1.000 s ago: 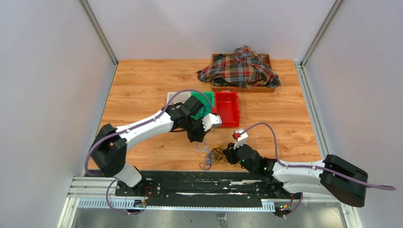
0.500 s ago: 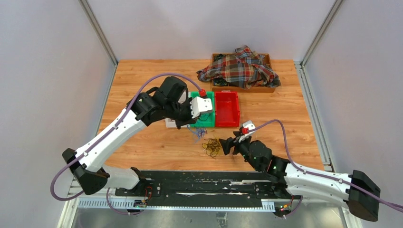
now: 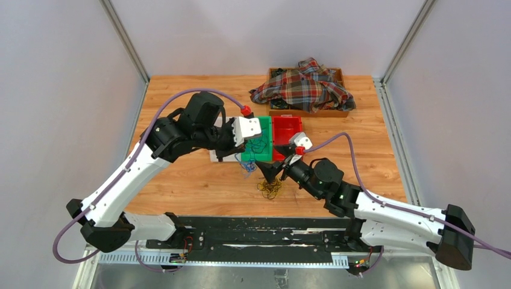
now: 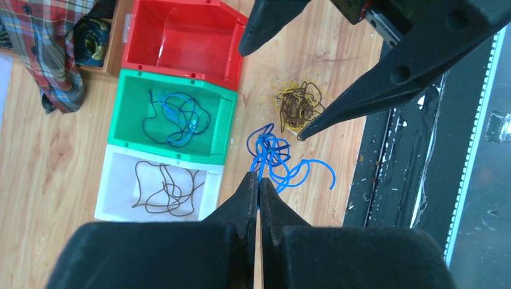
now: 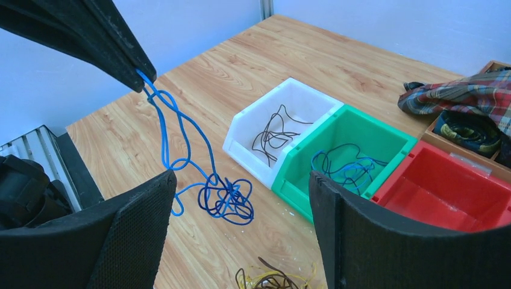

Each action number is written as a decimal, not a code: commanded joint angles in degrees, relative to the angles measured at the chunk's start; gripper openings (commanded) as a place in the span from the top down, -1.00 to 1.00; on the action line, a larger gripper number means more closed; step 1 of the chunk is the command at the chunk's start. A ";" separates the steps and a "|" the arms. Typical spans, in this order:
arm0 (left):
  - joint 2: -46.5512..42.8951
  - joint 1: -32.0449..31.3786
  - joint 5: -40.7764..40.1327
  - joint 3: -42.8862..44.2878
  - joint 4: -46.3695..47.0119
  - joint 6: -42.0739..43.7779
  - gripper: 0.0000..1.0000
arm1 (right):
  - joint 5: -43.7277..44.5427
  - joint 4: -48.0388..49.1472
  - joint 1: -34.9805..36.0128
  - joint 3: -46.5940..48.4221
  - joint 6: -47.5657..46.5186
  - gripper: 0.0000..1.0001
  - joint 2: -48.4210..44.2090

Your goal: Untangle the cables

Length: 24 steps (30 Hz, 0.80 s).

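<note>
A blue tangle (image 5: 226, 198) is pinched by one strand in the closed left claw (image 4: 258, 179). It hangs below that claw's tips, and its lower loops hang in the air above the table (image 3: 199, 180). One yellow and dark brown tangle (image 4: 298, 105) lies on the table beneath the right claw (image 4: 272, 91), whose jaws are spread wide and grip nothing. One of its fingertips is seen at the tangle's edge in the view, but does not touch it.

Four lots of cable are counted in all. Beyond both claws, away from the arm bases, three bins are set side by side. One blue cable (image 4: 181, 117) is coiled in the green bin (image 4: 132, 132), and one dark brown cable (image 4: 166, 189) lies in the white bin (image 4: 117, 192). Nothing is seen in the red bin (image 4: 181, 36).

Farther beyond the claws, one plaid shirt (image 3: 304, 87) is heaped over one wooden tray (image 4: 114, 57), most of which is hidden. A dark coil (image 4: 90, 42) shows under the cloth, too covered to identify.

The strands in each tangle cannot be counted. The left claw's pinch point is masked by its own fingers in the left wrist view. The yellow and dark brown tangle is cut off at the bottom edge of the right wrist view.
</note>
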 commanded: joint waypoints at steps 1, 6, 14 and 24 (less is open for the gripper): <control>-1.34 -0.64 1.50 1.95 -1.24 -1.93 0.99 | -1.67 3.29 1.64 2.89 -1.97 -0.61 1.53; -1.48 -0.82 2.14 2.74 -1.43 -2.61 0.99 | -2.90 3.70 1.77 4.08 -1.69 -0.59 3.38; -1.53 -0.99 7.16 4.93 -3.25 -2.71 0.99 | 2.83 4.31 1.82 5.30 -2.53 -0.46 6.63; -0.98 -1.51 14.31 8.58 -5.46 -5.32 0.99 | 3.09 6.83 1.82 7.12 -2.96 -0.29 11.82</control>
